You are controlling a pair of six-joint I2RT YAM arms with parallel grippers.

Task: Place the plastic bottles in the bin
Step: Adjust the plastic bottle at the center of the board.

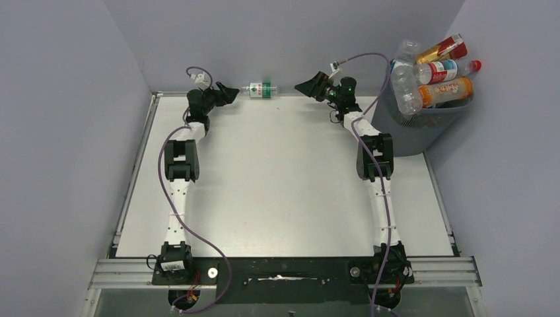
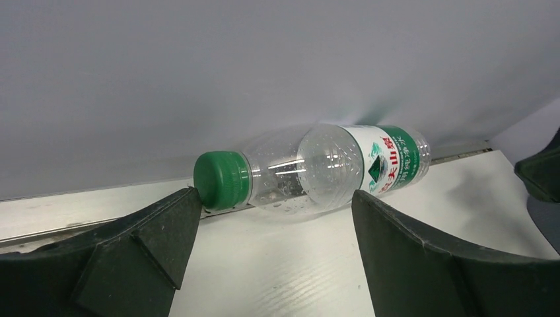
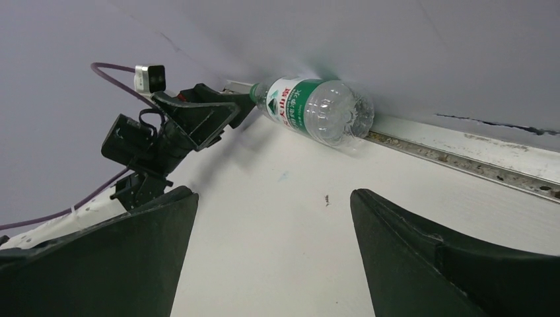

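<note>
One clear plastic bottle [image 1: 261, 90] with a green cap and green label lies on its side against the back wall, seen close in the left wrist view [image 2: 317, 168] and farther off in the right wrist view [image 3: 314, 112]. My left gripper [image 1: 232, 93] sits open just left of its cap, jaws wide, one fingertip [image 2: 188, 198] near the cap. My right gripper [image 1: 300, 86] hangs open to the bottle's right, apart from it, nothing between its fingers. The bin [image 1: 413, 129] at the back right is piled with several bottles [image 1: 439, 82] above its rim.
A metal rail [image 3: 462, 165] runs along the foot of the back wall. Grey walls close in the table on the left, back and right. The left arm [image 3: 165, 132] shows in the right wrist view beside the bottle.
</note>
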